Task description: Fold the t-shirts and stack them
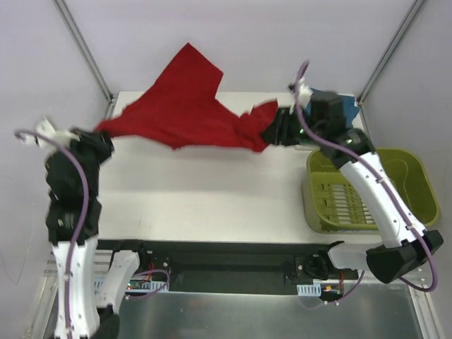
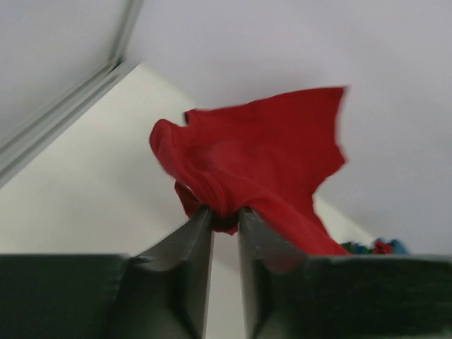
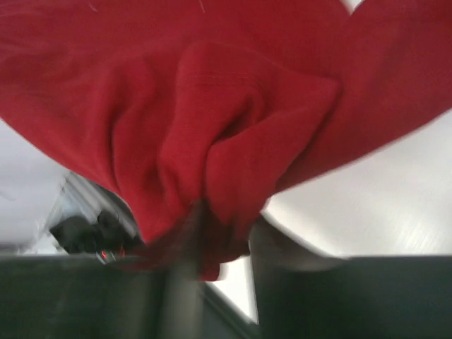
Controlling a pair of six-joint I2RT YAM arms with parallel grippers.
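The dark red t-shirt point(image 1: 187, 106) hangs stretched in the air above the white table point(image 1: 205, 191), held between both arms. My left gripper point(image 1: 106, 134) is shut on its left end, seen bunched between the fingers in the left wrist view point(image 2: 233, 169). My right gripper point(image 1: 272, 128) is partly open around its right end, and the red cloth fills the right wrist view point(image 3: 212, 120). A folded teal-blue t-shirt point(image 1: 345, 107) lies at the table's far right corner, mostly hidden behind my right arm. A green shirt shows only as a sliver in the left wrist view point(image 2: 357, 247).
An olive-green plastic basket point(image 1: 417, 183) stands at the right edge of the table, under my right arm. Metal frame posts point(image 1: 85, 49) rise at the far corners. The arm bases and cables sit along the near edge.
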